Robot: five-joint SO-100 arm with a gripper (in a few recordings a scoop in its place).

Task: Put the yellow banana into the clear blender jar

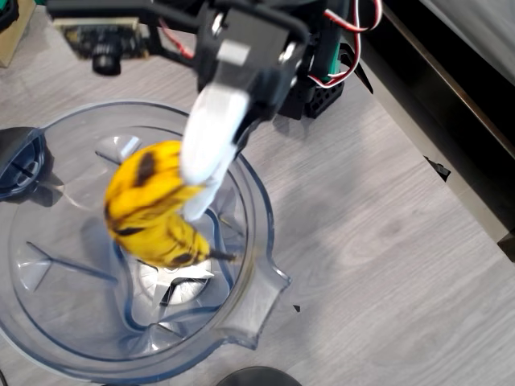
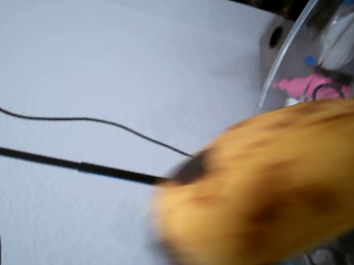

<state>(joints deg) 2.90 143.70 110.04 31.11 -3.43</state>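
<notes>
The yellow banana [image 1: 153, 205], spotted brown and dark at its tip, hangs over the mouth of the clear blender jar [image 1: 261, 201] in the overhead view, above the steel blade [image 1: 173, 283] at the jar's bottom. My gripper [image 1: 193, 186] comes down from the top with its white fingers [image 1: 211, 137] pressed on the banana's right side, opening. In the wrist view the banana [image 2: 273, 189] is a large blurred yellow shape at the right, with the jar's transparent wall [image 2: 289, 52] behind it.
The jar stands at the lower left of a grey wood-grain table [image 1: 362, 241]. A dark rounded object [image 1: 20, 161] touches the jar's left side and a black round one [image 1: 257, 376] sits at the bottom edge. A small camera board [image 1: 105, 50] lies at the top left. The table's edge [image 1: 451, 177] runs down the right.
</notes>
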